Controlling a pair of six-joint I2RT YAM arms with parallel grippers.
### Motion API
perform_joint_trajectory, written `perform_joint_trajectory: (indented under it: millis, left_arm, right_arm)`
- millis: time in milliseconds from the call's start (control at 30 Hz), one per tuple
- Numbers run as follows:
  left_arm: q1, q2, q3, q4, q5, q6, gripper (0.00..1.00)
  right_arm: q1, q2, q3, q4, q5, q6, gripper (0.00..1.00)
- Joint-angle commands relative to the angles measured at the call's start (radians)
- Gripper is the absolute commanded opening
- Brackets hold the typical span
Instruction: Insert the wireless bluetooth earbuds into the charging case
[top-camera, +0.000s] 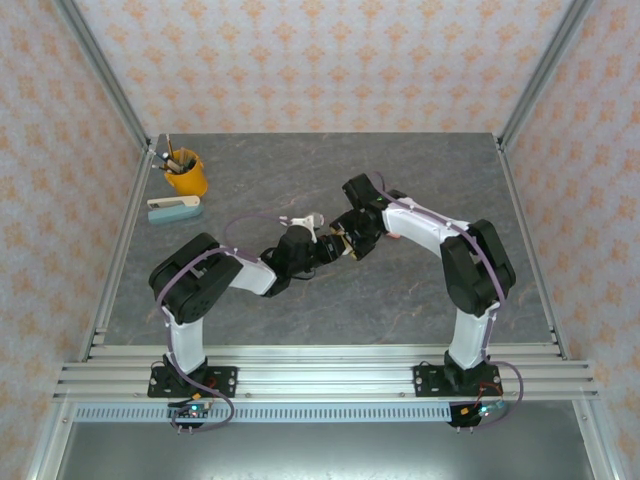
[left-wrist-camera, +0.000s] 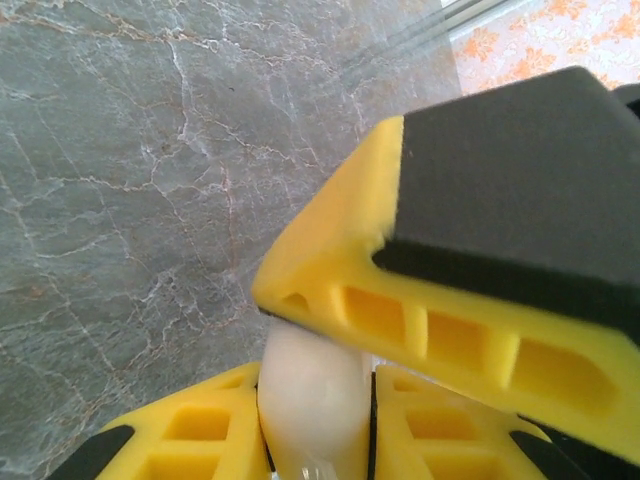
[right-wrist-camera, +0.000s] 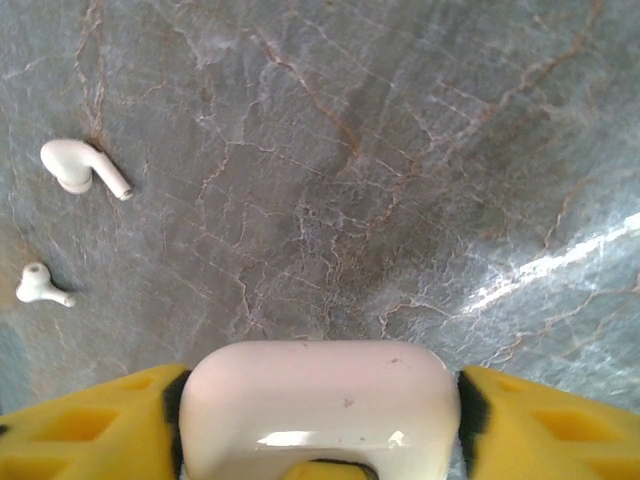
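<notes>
A white pebble-shaped charging case (right-wrist-camera: 320, 400) is held above the grey marble table between both grippers, its lid closed as far as I can see. My right gripper (right-wrist-camera: 320, 385) has its black pads against the case's two ends. My left gripper (left-wrist-camera: 315, 385) is shut on the same case (left-wrist-camera: 310, 410) across its narrow side, and one of the right gripper's fingers (left-wrist-camera: 450, 300) crosses just above it. In the top view the left gripper (top-camera: 325, 250) and right gripper (top-camera: 350, 240) meet at mid-table. Two white earbuds (right-wrist-camera: 80, 165) (right-wrist-camera: 40, 285) lie loose on the table beyond the case.
A yellow cup of pens (top-camera: 186, 172) stands at the back left, with a pale blue and white block (top-camera: 175, 208) in front of it. Small white pieces (top-camera: 305, 218) of the left arm's camera mount show just behind the grippers. Metal frame posts (top-camera: 110, 85) edge the table.
</notes>
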Motion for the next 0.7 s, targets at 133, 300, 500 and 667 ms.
perform_joint_trajectory:
  millis: [133,300,500,667]
  left_arm:
    - [0.032,-0.184,0.072,-0.256,0.067,0.147,0.04]
    - [0.124,-0.306,0.127,-0.461,0.243,0.271,0.0]
    - [0.224,-0.384,0.213,-0.647,0.443,0.364,0.0]
    - [0.233,-0.398,0.295,-0.782,0.52,0.444,0.0]
  right_arm:
    - [-0.104,-0.212,-0.05,0.053,0.021,-0.099,0.8]
    - [-0.164,-0.339,-0.182,0.244,-0.082,-0.316,0.79]
    - [-0.166,-0.491,-0.293,0.441,-0.249,-0.576,0.79]
    - [-0.165,-0.508,-0.306,0.527,-0.387,-0.611,0.77]
